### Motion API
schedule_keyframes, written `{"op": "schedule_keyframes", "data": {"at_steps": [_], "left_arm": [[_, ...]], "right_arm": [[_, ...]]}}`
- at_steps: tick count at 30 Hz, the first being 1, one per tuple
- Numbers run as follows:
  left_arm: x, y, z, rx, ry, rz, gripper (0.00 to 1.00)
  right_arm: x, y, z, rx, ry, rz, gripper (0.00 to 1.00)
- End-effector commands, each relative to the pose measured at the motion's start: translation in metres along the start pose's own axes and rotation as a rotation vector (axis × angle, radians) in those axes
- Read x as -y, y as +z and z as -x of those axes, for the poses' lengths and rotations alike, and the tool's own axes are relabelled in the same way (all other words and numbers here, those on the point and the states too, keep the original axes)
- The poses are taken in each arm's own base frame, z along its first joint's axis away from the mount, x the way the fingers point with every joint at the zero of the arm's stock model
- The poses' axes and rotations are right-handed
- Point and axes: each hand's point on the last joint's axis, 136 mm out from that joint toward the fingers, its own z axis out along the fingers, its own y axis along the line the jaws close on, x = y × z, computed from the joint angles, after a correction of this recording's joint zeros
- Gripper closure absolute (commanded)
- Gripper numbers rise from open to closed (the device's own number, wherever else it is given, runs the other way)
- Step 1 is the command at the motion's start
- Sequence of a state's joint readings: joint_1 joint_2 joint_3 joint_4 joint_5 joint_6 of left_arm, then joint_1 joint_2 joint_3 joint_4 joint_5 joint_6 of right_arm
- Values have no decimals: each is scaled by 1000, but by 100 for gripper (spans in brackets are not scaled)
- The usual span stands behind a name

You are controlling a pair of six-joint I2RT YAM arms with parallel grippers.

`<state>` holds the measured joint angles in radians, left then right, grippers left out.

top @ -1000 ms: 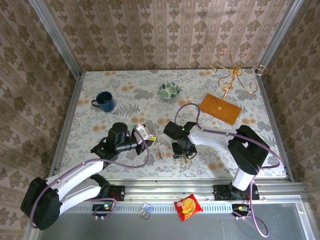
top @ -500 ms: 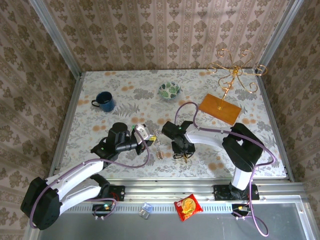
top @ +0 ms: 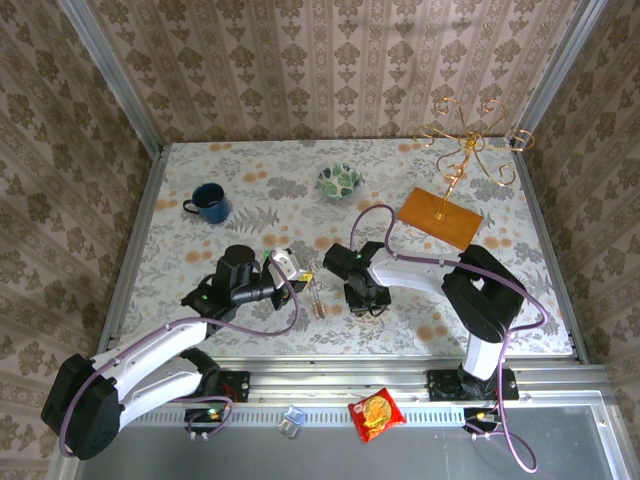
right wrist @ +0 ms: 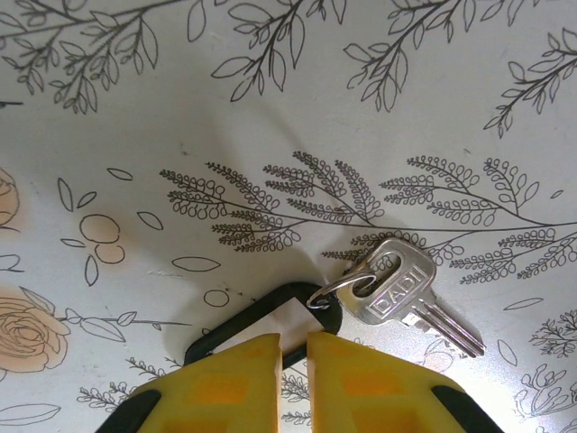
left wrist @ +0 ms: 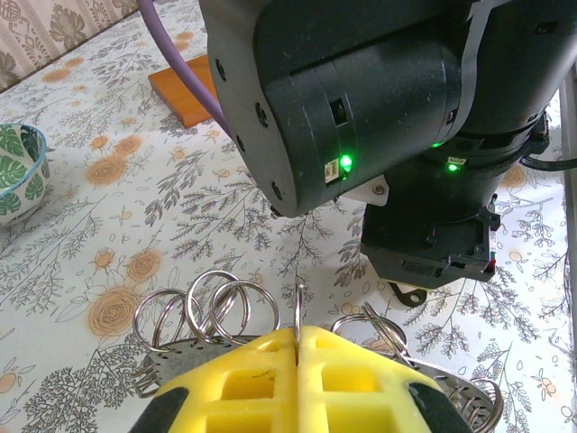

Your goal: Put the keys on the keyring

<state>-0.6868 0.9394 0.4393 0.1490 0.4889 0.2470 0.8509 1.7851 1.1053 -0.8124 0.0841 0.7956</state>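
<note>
My left gripper (top: 305, 272) (left wrist: 297, 334) is shut on one thin silver split ring that stands upright between its yellow fingers. That ring belongs to the keyring (top: 317, 296) (left wrist: 216, 307), a small bunch of metal rings and flat plates hanging around the fingertips. To the right, my right gripper (top: 368, 304) (right wrist: 293, 347) is down at the tabletop. Its jaws stand almost together, with the black key tag, with its white label, at the narrow gap. A small split ring (right wrist: 338, 287) joins a silver key (right wrist: 397, 289) to that tag.
A blue mug (top: 208, 202) stands at the back left and a patterned bowl (top: 340, 182) at the back centre. A gold hook stand (top: 465, 150) rises from a wooden board (top: 440, 217) at the back right. A snack packet (top: 376, 413) lies on the near rail.
The right gripper's jaws have drawn in around the black tag, and the arm has shifted slightly left. The left arm holds still with its ring.
</note>
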Motion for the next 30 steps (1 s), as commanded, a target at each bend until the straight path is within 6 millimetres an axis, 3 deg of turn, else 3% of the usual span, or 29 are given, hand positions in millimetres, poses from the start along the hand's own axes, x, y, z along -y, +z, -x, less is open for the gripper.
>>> {"op": "schedule_keyframes", "data": {"at_steps": [1,6,10,12,19,30], "left_arm": [[2,-2,7,19,32,-3,100],[1,-2,7,21,33,-2,100],[1,-2,7,20,30,-4,100],[2,-2,7,22,31,-3,100],[2,-2,6,20,30,-3,100],[2,-2,6,20,32,-4,100]], "right_arm": [[5,-11,6,32,0,-26,87],[10,-17,8,47,-17,-42,88],[14,-18,14,68,13,-67,74],[13,-16,16,71,46,-70,71],[17,-8,21,94,200,-82,70],[21,5,22,78,277,-98,72]]}}
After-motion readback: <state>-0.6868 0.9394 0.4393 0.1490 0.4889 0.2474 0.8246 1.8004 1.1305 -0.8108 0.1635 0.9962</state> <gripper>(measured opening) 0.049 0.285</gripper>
